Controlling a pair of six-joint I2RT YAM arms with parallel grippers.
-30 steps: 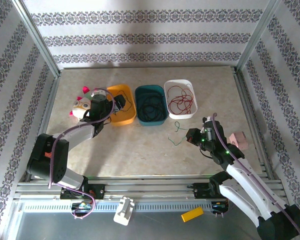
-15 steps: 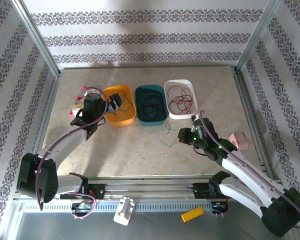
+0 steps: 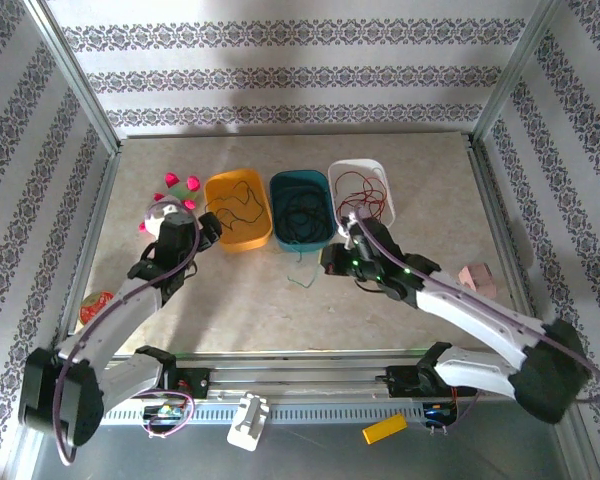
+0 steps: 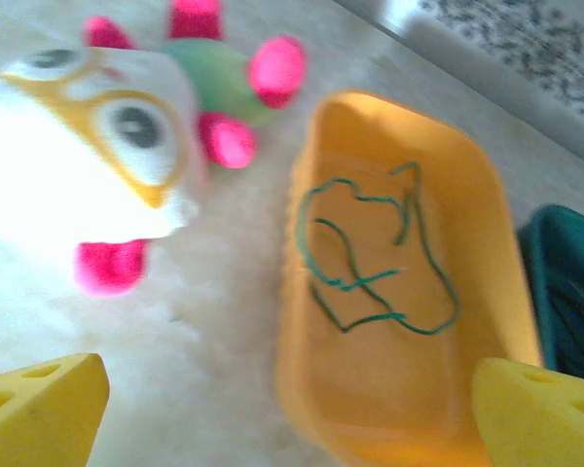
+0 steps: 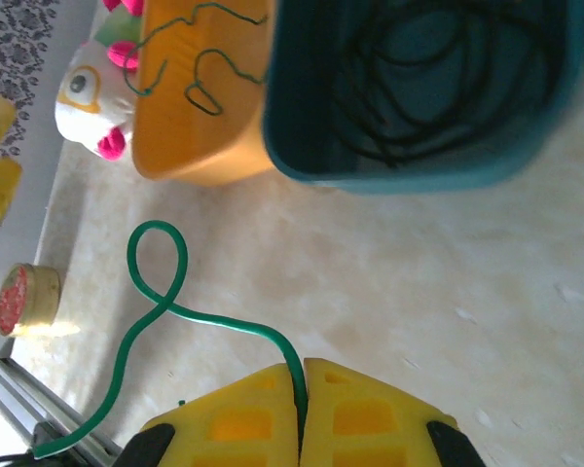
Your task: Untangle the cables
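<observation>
- Orange tray (image 4: 370, 409): green cable (image 4: 370, 263). Teal tray (image 5: 389, 170): black cables (image 5: 419, 78). White tray (image 3: 358, 166): red cable (image 3: 365, 200).
- Right gripper (image 5: 300, 389) pinching loose green cable (image 5: 156, 282), since carried up beside the teal tray.
- Left gripper (image 4: 287, 404), spread wide, since withdrawn from the orange tray.

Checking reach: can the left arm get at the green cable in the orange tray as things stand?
Probably yes: the left gripper hangs open right by the orange tray, the green cable lies uncovered inside, and the plush toy sits aside.
</observation>
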